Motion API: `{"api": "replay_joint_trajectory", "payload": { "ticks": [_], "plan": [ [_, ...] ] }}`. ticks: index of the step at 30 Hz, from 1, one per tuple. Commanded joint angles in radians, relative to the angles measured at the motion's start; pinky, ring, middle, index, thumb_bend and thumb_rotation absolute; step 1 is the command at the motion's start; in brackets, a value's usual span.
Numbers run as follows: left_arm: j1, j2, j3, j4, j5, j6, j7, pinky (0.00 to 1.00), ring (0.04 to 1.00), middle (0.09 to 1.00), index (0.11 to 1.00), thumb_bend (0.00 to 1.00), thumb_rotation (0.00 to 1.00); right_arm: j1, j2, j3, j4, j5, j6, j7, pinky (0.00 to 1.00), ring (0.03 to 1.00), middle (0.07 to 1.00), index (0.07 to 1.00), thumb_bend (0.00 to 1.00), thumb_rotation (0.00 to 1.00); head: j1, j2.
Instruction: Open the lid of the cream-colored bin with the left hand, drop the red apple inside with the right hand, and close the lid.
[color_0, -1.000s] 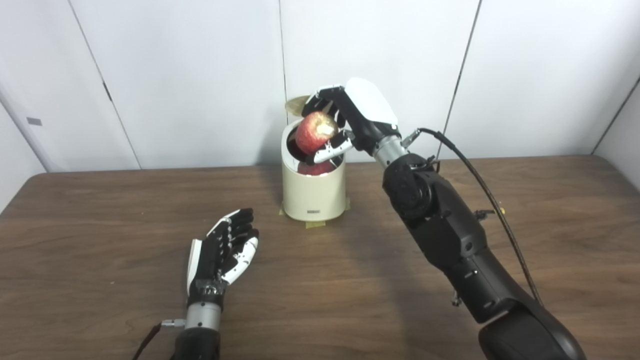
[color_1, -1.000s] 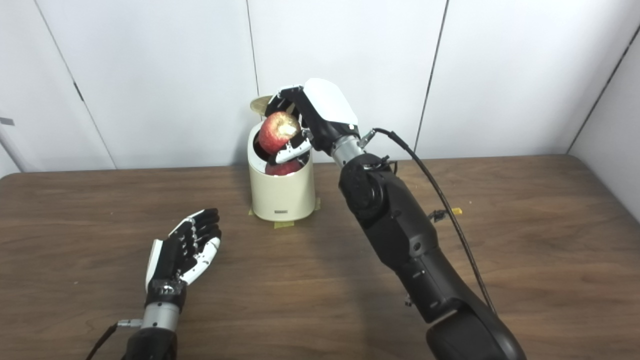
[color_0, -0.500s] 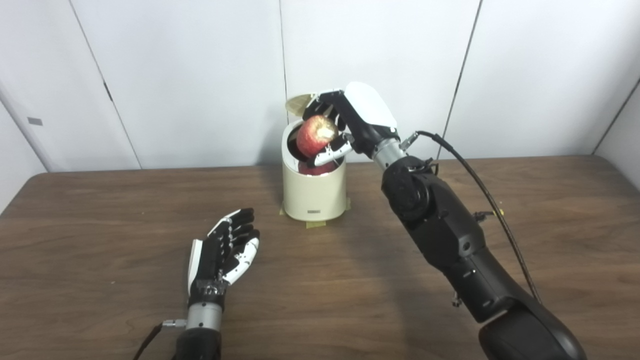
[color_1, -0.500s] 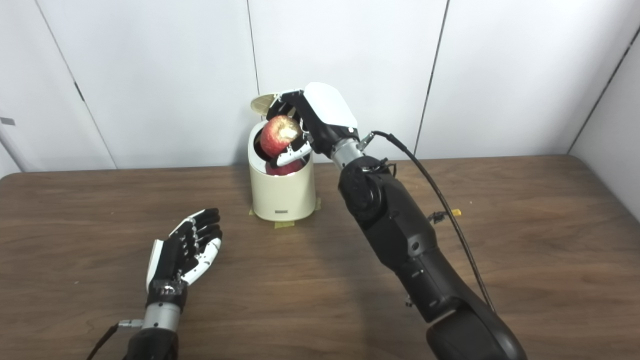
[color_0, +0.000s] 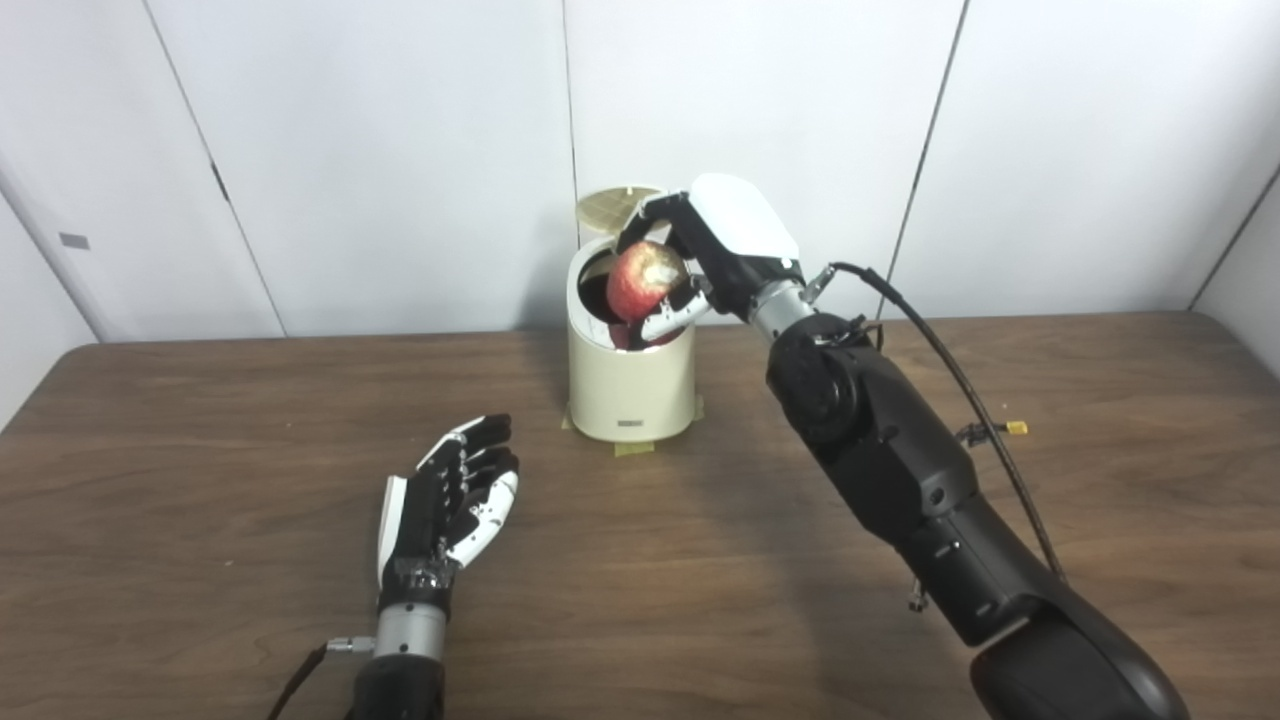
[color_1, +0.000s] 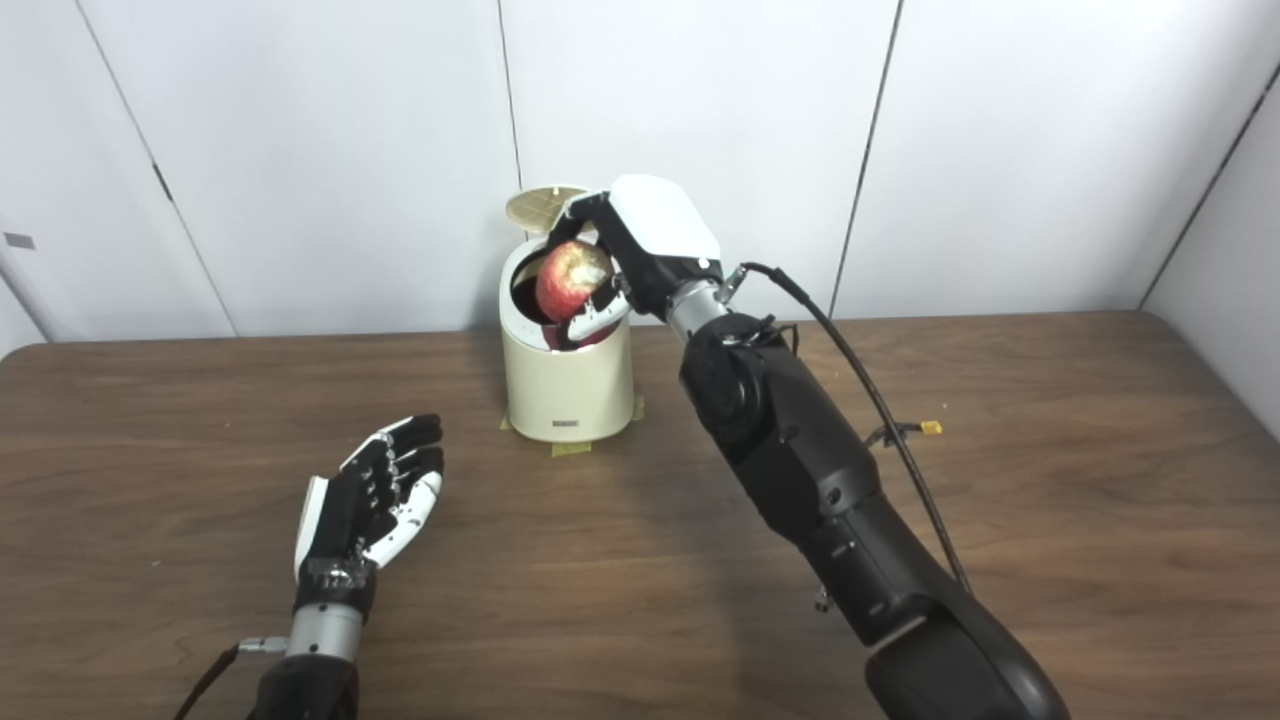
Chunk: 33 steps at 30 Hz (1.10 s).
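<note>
Two steps are left: the red apple (color_0: 645, 279) is held in the closed fingers of the right hand (color_0: 700, 262) over the open cream-colored bin (color_0: 630, 385), so release is called for next, while the left hand (color_0: 450, 495) hovers empty, fingers spread, above the desk (color_0: 200, 450).

A: Right hand (color_0: 700, 260)? Fingers (color_0: 668, 318) closed around red apple (color_0: 645, 282), held at the mouth of the cream-colored bin (color_0: 630, 385); lid (color_0: 612, 207) tipped up behind.

B: Left hand (color_0: 447, 495)? Fingers apart, empty, low over the table (color_0: 200, 480), well apart from bin.
</note>
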Motion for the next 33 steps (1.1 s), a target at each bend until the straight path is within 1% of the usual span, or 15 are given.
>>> {"api": "replay_joint_trajectory", "payload": {
  "ticks": [1, 7, 8, 9, 11, 15, 24, 30, 33],
  "plan": [
    [0.014, -0.004, -0.007, 0.001, 0.02, -0.033, 0.009, 0.74, 0.761, 0.782, 0.761, 0.26, 0.26, -0.064, -0.01, -0.008, -0.03, -0.009, 0.007, -0.007, 0.51, 0.633, 0.7, 0.497, 0.52, 0.14, -0.003, 0.001],
    [0.016, -0.002, -0.006, 0.002, 0.012, -0.044, 0.004, 0.74, 0.763, 0.778, 0.762, 0.27, 0.25, -0.061, -0.009, -0.007, -0.031, -0.014, 0.013, -0.014, 0.52, 0.627, 0.68, 0.497, 0.52, 0.14, -0.004, 0.002],
    [0.016, -0.002, -0.006, 0.003, 0.01, -0.045, 0.004, 0.73, 0.76, 0.776, 0.761, 0.27, 0.25, -0.061, -0.009, -0.007, -0.031, -0.013, 0.013, -0.014, 0.52, 0.627, 0.68, 0.592, 0.67, 0.12, -0.004, 0.002],
    [0.016, -0.002, -0.005, 0.004, 0.01, -0.044, 0.003, 0.72, 0.756, 0.774, 0.761, 0.27, 0.25, -0.061, -0.009, -0.007, -0.031, -0.012, 0.012, -0.015, 0.53, 0.628, 0.68, 0.652, 0.76, 0.11, -0.004, 0.002],
    [0.017, -0.003, -0.006, 0.001, 0.01, -0.04, 0.002, 0.73, 0.753, 0.771, 0.759, 0.27, 0.26, -0.061, -0.009, -0.007, -0.03, -0.011, 0.011, -0.016, 0.53, 0.628, 0.679, 0.685, 0.8, 0.1, -0.004, 0.004],
    [0.017, -0.004, -0.005, -0.001, 0.01, -0.039, 0.002, 0.72, 0.742, 0.764, 0.759, 0.27, 0.26, -0.062, -0.01, -0.006, -0.03, -0.006, 0.011, -0.013, 0.53, 0.627, 0.676, 0.699, 0.82, 0.1, -0.004, 0.004],
    [0.017, 0.0, -0.01, -0.003, 0.019, -0.034, 0.0, 0.74, 0.751, 0.766, 0.764, 0.27, 0.29, -0.064, -0.005, -0.008, -0.028, -0.002, 0.013, -0.018, 0.54, 0.63, 0.677, 0.692, 0.81, 0.09, -0.003, 0.004],
    [0.02, -0.002, -0.012, -0.011, 0.02, -0.023, 0.0, 0.74, 0.752, 0.763, 0.764, 0.27, 0.26, -0.062, -0.005, 0.002, -0.032, -0.03, 0.02, -0.039, 0.55, 0.661, 0.685, 0.694, 0.82, 0.1, -0.001, 0.005],
    [0.021, -0.002, -0.014, -0.015, 0.028, -0.016, 0.004, 0.75, 0.756, 0.766, 0.767, 0.28, 0.28, -0.06, -0.006, 0.002, -0.035, -0.035, 0.023, -0.04, 0.56, 0.672, 0.69, 0.695, 0.82, 0.11, -0.001, 0.005]
  ]
}}
